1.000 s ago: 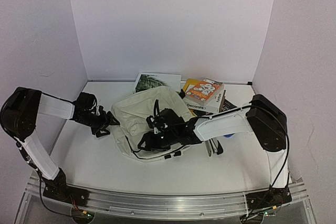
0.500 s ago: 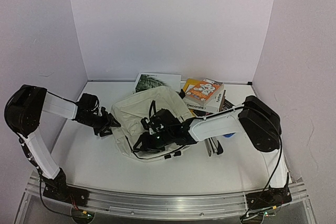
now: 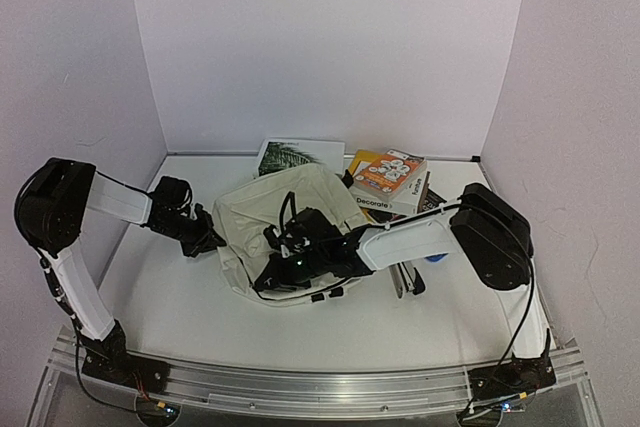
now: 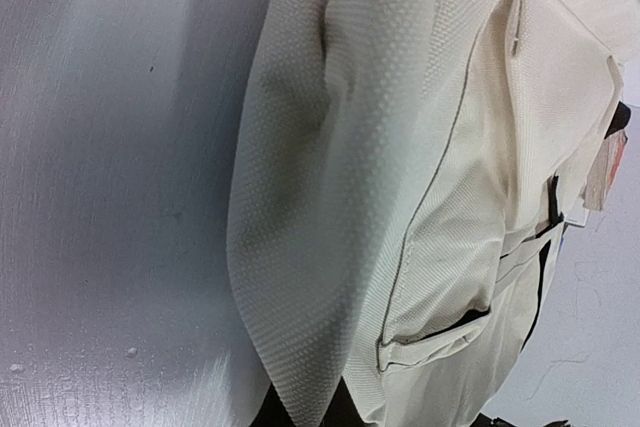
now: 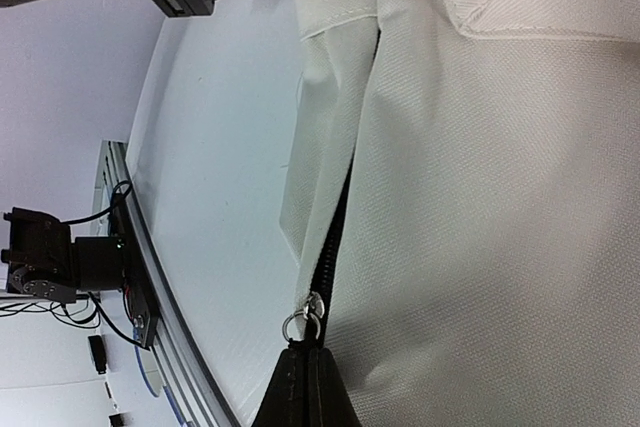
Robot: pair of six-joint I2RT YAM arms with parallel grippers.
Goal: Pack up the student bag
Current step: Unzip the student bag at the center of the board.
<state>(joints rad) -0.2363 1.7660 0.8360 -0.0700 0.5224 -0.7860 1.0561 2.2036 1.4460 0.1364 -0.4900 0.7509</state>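
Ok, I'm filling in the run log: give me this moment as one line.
left gripper: shut on student bag edge | right gripper: shut on zipper pull | zipper: partly open | books: on table behind bag

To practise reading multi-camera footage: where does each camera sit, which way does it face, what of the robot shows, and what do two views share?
Top external: above and behind the bases, facing down over the table; both arms reach the backpack.
Left wrist: on the left arm, close on a backpack fold; only the left claw tips show, pinching it.
Right wrist: on the right arm, facing along the zipper; right claw pinches the zipper pull.
Shared: every view shows backpack and table.
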